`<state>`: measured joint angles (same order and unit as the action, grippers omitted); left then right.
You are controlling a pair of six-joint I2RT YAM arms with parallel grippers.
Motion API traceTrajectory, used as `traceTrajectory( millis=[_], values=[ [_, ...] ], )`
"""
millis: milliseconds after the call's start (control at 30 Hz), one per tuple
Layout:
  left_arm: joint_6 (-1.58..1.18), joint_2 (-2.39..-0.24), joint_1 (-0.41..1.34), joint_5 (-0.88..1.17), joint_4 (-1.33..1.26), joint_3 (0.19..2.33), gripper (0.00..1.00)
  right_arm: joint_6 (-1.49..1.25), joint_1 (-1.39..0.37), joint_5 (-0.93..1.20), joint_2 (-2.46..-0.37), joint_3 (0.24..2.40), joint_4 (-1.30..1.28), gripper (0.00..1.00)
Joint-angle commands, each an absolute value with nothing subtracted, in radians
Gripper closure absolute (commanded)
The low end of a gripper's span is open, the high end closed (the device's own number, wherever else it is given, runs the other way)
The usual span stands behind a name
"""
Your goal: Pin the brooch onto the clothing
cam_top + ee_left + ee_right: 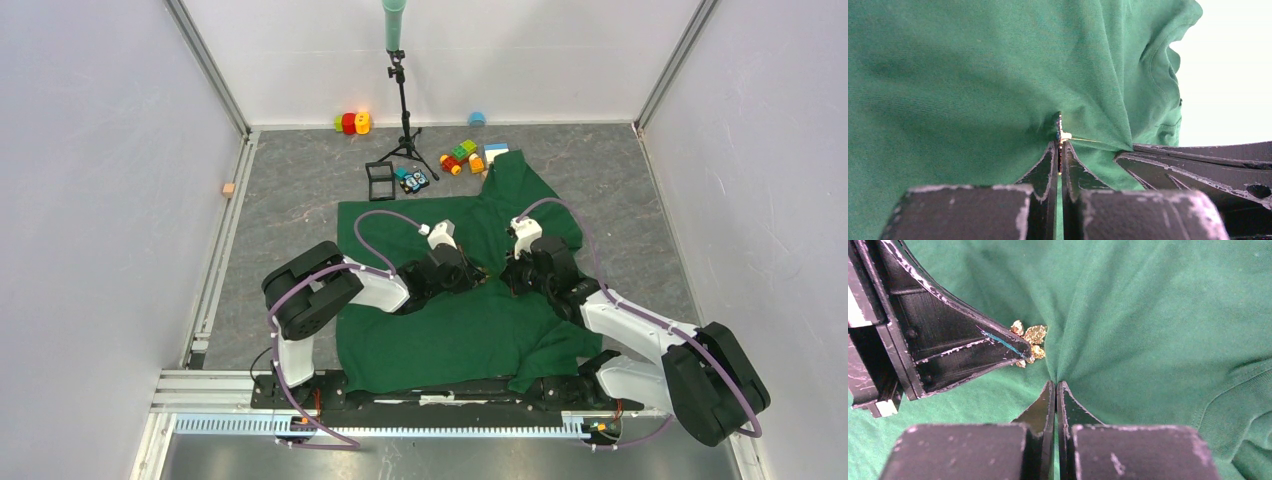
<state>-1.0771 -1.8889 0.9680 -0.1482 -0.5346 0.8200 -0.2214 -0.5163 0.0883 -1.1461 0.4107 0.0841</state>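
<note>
Folds fan across the green T-shirt (470,330), which lies spread on the grey table (300,210) on the near side, just beyond the arms' bases. Both arms meet over its middle. The left gripper (1060,146) has its jaws pressed together on the brooch (1034,335), a small gold cluster of lumpy petals that peeks out past the fingertips, close against the cloth. In the left wrist view it shows edge-on, with a thin pin running off to the right. Just right of it, the right gripper (1056,386) is clamped tight as well, pinching a tuck of the shirt so that creases spread from its tips. Coloured toy blocks (462,155) and a small tripod (403,120) stand at the far edge.
</note>
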Motion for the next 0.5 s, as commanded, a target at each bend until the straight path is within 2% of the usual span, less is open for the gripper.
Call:
traceTrajectory(
  millis=[0,467],
  values=[
    [-1.104,-1.905,0.967,-0.180,-0.581,0.848,0.98,-0.233,-0.516,0.116,-1.150,0.407,0.134,1.00],
    [-1.107,-1.911,0.968,-0.171,-0.582,0.859,0.98,-0.234,-0.517,0.148,-1.190,0.401,0.159,1.00]
  ],
)
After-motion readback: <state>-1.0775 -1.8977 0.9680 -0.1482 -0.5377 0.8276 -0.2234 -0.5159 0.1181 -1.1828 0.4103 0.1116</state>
